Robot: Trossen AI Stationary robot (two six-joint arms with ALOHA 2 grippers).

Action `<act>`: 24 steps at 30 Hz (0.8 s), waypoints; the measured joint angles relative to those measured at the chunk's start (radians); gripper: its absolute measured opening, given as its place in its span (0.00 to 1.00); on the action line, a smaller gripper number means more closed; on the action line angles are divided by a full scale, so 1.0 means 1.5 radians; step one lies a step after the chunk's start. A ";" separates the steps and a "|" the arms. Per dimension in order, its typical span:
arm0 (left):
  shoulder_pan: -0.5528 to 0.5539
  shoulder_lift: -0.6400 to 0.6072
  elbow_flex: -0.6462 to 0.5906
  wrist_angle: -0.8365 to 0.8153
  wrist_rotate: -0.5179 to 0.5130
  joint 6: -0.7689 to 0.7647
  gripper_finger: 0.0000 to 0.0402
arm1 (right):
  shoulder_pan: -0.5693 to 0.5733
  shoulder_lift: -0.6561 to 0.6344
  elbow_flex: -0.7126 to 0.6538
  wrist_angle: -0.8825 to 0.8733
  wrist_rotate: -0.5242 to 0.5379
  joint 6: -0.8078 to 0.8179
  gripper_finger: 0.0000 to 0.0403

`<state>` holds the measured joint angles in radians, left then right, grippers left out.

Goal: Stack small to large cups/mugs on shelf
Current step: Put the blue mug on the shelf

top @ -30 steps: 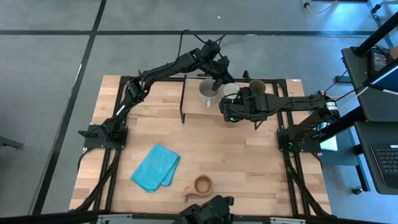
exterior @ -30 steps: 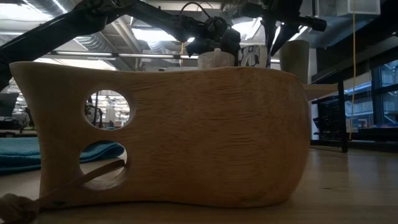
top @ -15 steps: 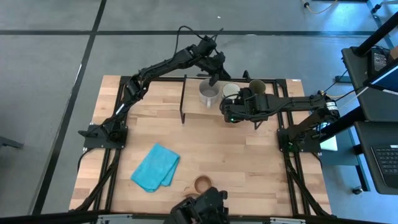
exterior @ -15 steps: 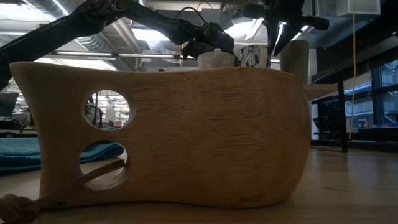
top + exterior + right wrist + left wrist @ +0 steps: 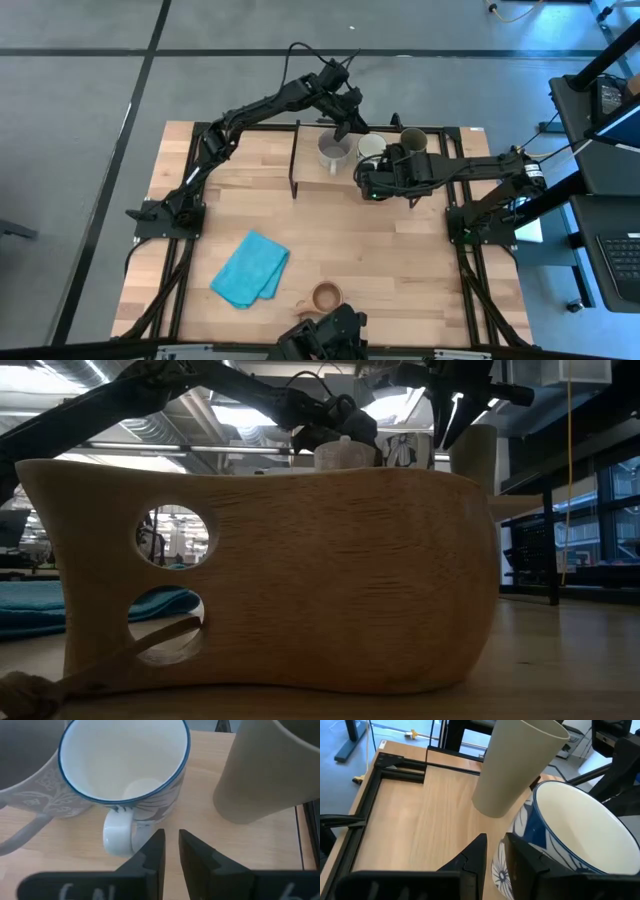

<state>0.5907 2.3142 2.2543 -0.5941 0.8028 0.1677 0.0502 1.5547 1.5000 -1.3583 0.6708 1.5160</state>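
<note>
- Shelf (image 5: pixel 440 172) is at the back of the table. On its top board stand the grey mug (image 5: pixel 333 150), white mug (image 5: pixel 371 147) and olive tumbler (image 5: pixel 413 140), in a row, unstacked.
- White mug is in the middle, just beside the grey mug. From the high view I can't tell whether they touch.
- Wooden cup (image 5: pixel 326 296) is not on the shelf. It sits on the tabletop well in front of it, near the front edge, with the blue cloth (image 5: pixel 250 268) beside it. In the low view the cup (image 5: pixel 270 580) blocks most of the shelf. Only the grey mug's rim (image 5: pixel 340 453), part of the white mug and the tumbler (image 5: pixel 475 455) show above it.
- Left gripper (image 5: pixel 345 126) is over the shelf's back edge, above the gap between the grey and white mugs. A second ago it was in almost the same place.
- In the left wrist view its fingers (image 5: pixel 475 855) are nearly closed with only a thin slit, and nothing is clamped. White mug's outer wall (image 5: pixel 535 827) is right next to one finger. I can't tell whether it touches.
- Right gripper (image 5: pixel 368 187) is at the shelf's front edge, facing the white mug's handle (image 5: pixel 117 832). It has not moved over the last second.
- Right fingers (image 5: pixel 150 852) are nearly together, holding nothing, just short of the handle.
- Mugs, tumbler, wooden cup and cloth are where they were.
</note>
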 joint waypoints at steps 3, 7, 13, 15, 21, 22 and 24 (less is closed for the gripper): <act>-0.003 0.000 0.000 0.001 0.000 0.001 0.16 | 0.001 0.000 0.000 0.000 0.000 0.000 0.14; -0.011 0.000 0.000 0.003 -0.016 0.015 0.16 | 0.001 0.000 0.000 0.000 0.000 0.000 0.14; -0.006 0.000 0.000 0.022 -0.052 0.013 0.16 | 0.001 0.000 0.000 0.000 0.000 0.001 0.14; 0.000 0.001 0.002 0.025 -0.053 0.004 0.16 | 0.001 0.000 0.000 0.000 0.002 0.001 0.14; 0.010 0.004 0.045 0.022 -0.043 -0.004 0.16 | 0.001 0.000 0.000 -0.002 0.012 0.000 0.14; 0.009 0.004 0.057 0.013 -0.042 -0.005 0.16 | 0.001 0.000 0.000 -0.003 0.015 0.000 0.14; 0.008 0.000 0.067 0.020 -0.043 -0.005 0.16 | 0.001 0.000 0.000 -0.004 0.019 -0.001 0.14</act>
<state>0.6024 2.3138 2.3552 -0.5637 0.7383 0.1596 0.0517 1.5547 1.5002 -1.3644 0.6987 1.5148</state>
